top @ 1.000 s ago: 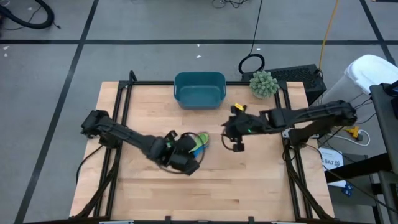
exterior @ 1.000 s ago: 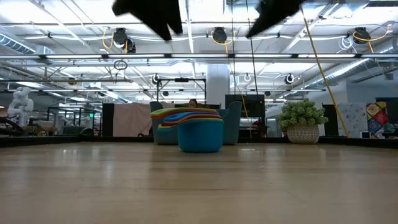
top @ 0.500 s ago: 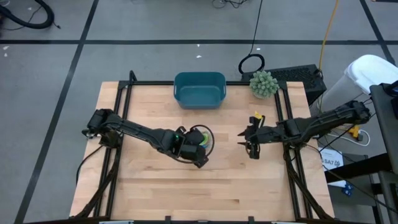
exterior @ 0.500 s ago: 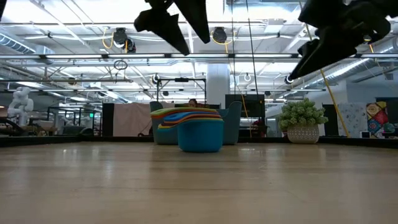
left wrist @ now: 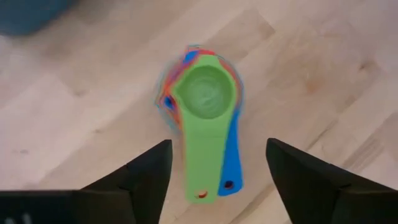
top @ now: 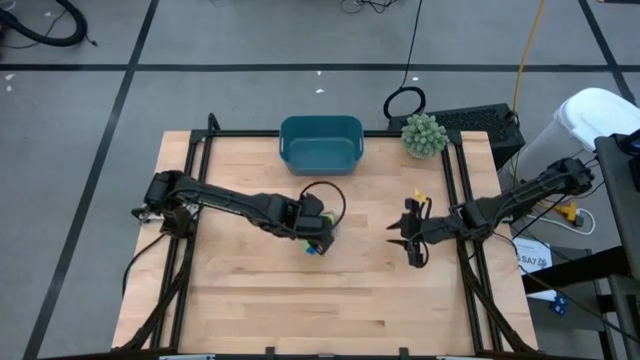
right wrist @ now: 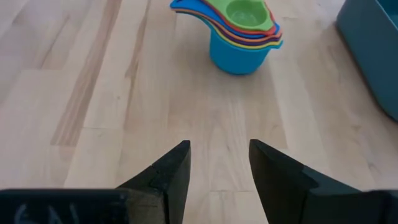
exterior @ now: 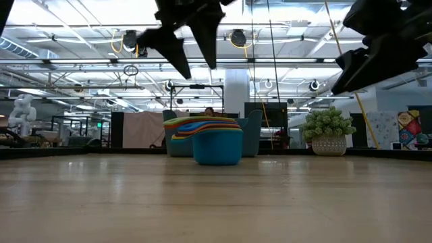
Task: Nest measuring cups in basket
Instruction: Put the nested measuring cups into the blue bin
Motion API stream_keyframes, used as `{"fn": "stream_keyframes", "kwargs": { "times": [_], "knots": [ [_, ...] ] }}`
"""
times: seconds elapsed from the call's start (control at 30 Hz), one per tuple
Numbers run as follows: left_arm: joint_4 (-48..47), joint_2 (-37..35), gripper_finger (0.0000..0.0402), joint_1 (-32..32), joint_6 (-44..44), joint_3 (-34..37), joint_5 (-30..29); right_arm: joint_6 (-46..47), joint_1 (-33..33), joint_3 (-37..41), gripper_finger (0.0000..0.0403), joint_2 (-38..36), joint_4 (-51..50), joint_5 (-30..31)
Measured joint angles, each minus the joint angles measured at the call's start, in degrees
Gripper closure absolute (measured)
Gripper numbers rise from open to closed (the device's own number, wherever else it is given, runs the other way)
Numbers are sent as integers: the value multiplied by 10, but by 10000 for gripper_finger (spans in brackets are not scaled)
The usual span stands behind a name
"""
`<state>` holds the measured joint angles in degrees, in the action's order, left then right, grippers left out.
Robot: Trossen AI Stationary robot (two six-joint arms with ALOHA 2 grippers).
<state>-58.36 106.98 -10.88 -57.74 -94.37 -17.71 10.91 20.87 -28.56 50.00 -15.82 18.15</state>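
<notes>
Left pincer [left wrist: 217,171] hovers over the stack, jaws spread; right pincer [right wrist: 219,165] has drawn back, parted, empty.
The measuring cups [left wrist: 204,112] sit nested on the tabletop [top: 240,300]; moving them into the basket [top: 320,142] remains.

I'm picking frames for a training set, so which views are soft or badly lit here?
Left wrist view: the stacked measuring cups look slightly smeared, probably motion blur. Low view: bright ceiling lights turn both arms into black silhouettes; the cups stay readable. Right wrist view: cups and basket fairly sharp, evenly lit. High view: even light, no glare on the table.
</notes>
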Motion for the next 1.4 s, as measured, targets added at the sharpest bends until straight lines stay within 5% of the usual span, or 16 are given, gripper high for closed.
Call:
{"fn": "stream_keyframes", "kwargs": {
  "times": [0.27, 0.87, 1.4],
  "knots": [
    [16, 52, 150, -1, 17, 1, 61, -11, 7, 0, 245, 0, 7, -1],
    [11, 89, 8, 4, 42, 0, 69, -11, 25, 0, 245, 0, 10, -2],
    [18, 108, 16, 13, 38, 0, 87, -9, 25, 0, 245, 0, 9, -2]
  ]
}}
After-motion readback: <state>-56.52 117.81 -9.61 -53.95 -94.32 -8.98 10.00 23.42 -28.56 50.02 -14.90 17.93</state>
